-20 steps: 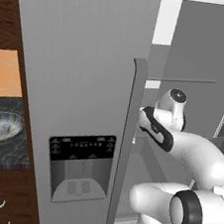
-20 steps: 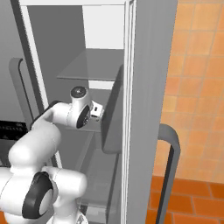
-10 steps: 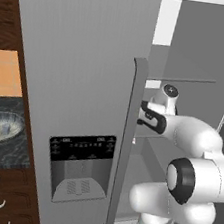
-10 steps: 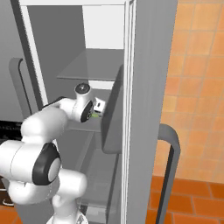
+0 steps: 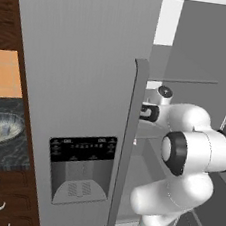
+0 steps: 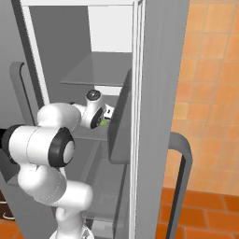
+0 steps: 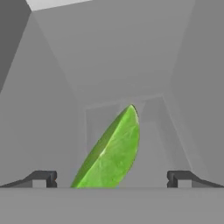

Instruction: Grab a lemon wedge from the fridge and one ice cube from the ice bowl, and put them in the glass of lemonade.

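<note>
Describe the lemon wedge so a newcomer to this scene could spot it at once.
Look inside the open grey fridge, on the shelf where the white arm reaches in. Between the fingertips of the open hand stands the lemon wedge, the one bright green sliver against plain grey walls.

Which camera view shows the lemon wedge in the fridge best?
The hand view: the lemon wedge appears large and green, between the open gripper's fingertips. In the right base view it is a tiny green spot beside the hand. In the left base view I cannot make it out.
</note>
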### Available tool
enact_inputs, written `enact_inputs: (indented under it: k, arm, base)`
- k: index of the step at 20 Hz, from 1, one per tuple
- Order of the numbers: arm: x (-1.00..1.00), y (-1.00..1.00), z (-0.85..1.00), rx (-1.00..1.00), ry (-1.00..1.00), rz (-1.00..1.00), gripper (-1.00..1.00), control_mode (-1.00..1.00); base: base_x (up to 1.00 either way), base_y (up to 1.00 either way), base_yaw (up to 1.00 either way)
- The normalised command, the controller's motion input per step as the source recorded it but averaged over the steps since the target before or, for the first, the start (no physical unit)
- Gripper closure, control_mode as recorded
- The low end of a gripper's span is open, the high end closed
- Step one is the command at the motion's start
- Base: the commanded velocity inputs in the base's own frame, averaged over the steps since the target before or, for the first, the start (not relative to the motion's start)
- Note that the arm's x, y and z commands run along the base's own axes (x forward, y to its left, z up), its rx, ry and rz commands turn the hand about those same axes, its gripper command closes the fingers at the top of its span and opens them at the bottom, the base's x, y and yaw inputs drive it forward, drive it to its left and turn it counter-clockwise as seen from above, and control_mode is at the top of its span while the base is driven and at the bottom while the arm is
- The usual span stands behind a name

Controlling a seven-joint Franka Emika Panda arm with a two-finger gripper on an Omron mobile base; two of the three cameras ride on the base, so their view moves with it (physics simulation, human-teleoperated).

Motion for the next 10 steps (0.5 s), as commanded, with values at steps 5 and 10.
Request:
enact_inputs:
  k: [5,10]
  arm:
    - [0.33,0.00,-0.12,0.00,0.00,0.00,-1.00,-1.00]
    - [0.52,0.00,0.00,0.00,0.04,-0.01,-1.00,-1.00]
  base:
    - [0.00,0.00,0.00]
    - [0.00,0.00,0.00]
